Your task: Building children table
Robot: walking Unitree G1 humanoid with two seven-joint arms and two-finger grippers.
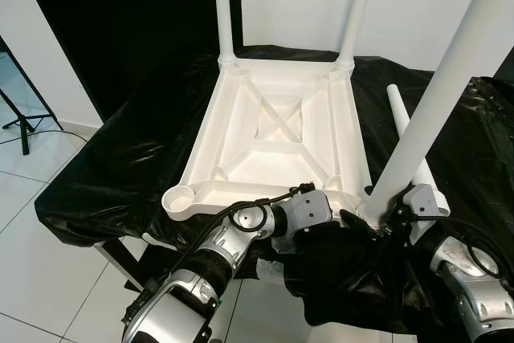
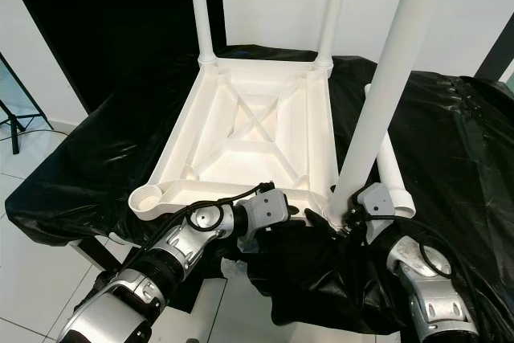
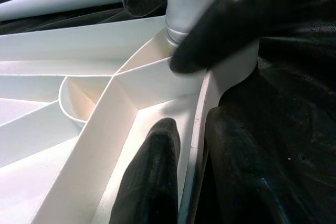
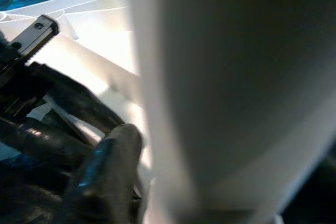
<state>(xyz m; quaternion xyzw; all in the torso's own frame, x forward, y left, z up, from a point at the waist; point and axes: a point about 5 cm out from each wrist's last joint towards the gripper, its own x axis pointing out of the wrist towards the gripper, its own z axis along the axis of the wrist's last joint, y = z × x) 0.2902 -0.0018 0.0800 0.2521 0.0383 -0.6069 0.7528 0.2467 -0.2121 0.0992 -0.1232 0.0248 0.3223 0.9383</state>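
Upturned white table top (image 1: 273,130): near right corner partly hidden behind the right gripper's fingers and the leg in it; three upright legs, far left (image 1: 223,6), far right (image 1: 357,6) and near right (image 1: 450,78), cut off by the upper edge; loose leg (image 1: 405,138) partly hidden behind the near right one; right gripper (image 1: 393,218) mostly hidden; right wrist view blurred.

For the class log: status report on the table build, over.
Right gripper shut on third leg at near corner socket. Left gripper braces tabletop rim. Fourth leg lies loose; one socket empty.
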